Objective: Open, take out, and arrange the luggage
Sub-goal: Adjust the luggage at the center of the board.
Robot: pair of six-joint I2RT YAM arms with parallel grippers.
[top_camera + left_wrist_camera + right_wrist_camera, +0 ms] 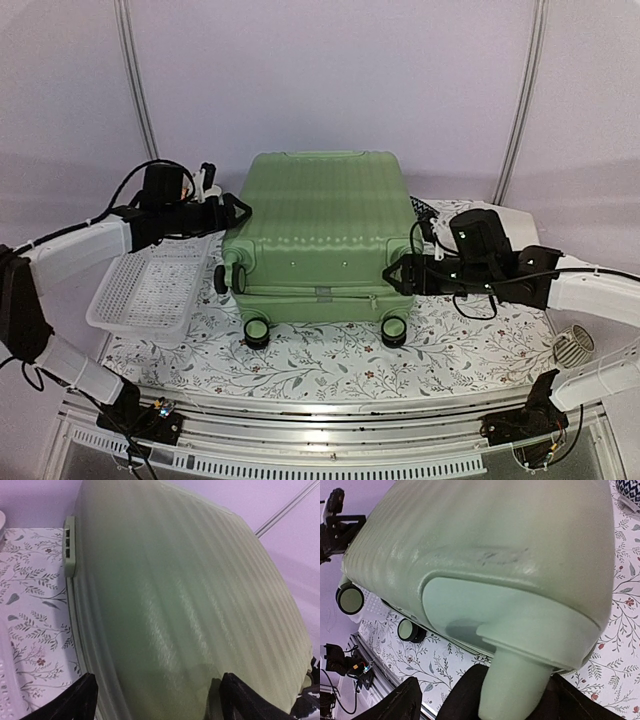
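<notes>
Luggage [320, 225]: a light-green ribbed suitcase, lying flat and closed in the middle of the flowered tablecloth [330, 368], its wheels facing the near edge. Left gripper [236, 212]: reaching in at the case's left side, its fingers standing wide apart across the shell. Right gripper [396, 272]: sitting at the near right corner, its fingers spreading either side of the wheel housing. White perforated basket [150, 292]: resting just left of the case.

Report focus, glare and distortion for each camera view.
Top external: sharp and evenly lit, luggage casting only a soft shadow on the floral cloth. Left wrist: the ribbed shell fills the frame, soft-focused, with streaky glare. Right wrist: the near wheel housing is blurred and looms large; the cloth behind is crisper.
</notes>
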